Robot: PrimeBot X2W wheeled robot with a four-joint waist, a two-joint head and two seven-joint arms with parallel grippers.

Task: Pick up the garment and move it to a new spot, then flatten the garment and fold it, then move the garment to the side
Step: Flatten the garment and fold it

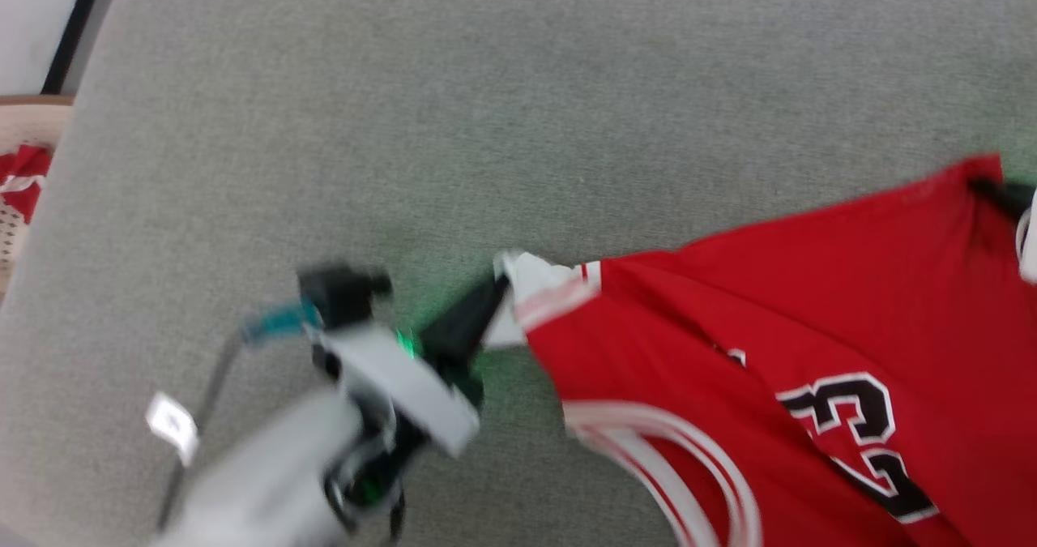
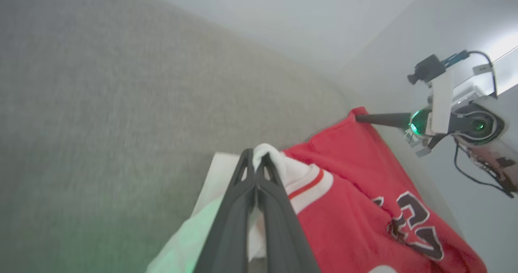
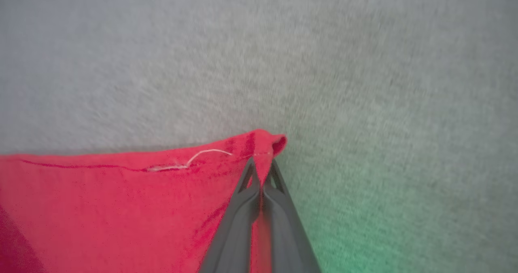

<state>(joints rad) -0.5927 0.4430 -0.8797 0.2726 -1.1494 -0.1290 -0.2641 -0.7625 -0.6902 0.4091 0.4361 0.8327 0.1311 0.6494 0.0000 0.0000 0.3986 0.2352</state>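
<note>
The garment [image 1: 770,304], a red jersey with white sleeves and a black "23", is stretched over the grey fabric surface [image 1: 486,109] at the right of the head view. My left gripper [image 1: 498,288] is shut on the tip of its white sleeve [image 2: 301,176], with both fingers pressed together [image 2: 255,161]. At the far right edge, my right gripper [image 1: 1000,190] pinches a red hem corner. In the right wrist view that gripper [image 3: 263,176] is shut on the folded red corner [image 3: 267,143]. The right gripper [image 2: 360,118] also appears in the left wrist view, on the jersey's far corner.
A pale woven basket [image 1: 20,138] holding another red-and-white cloth sits past the surface's left edge. A dark frame [image 1: 77,36] stands against the white wall at the top left. Bare grey fabric stretches ahead of both grippers.
</note>
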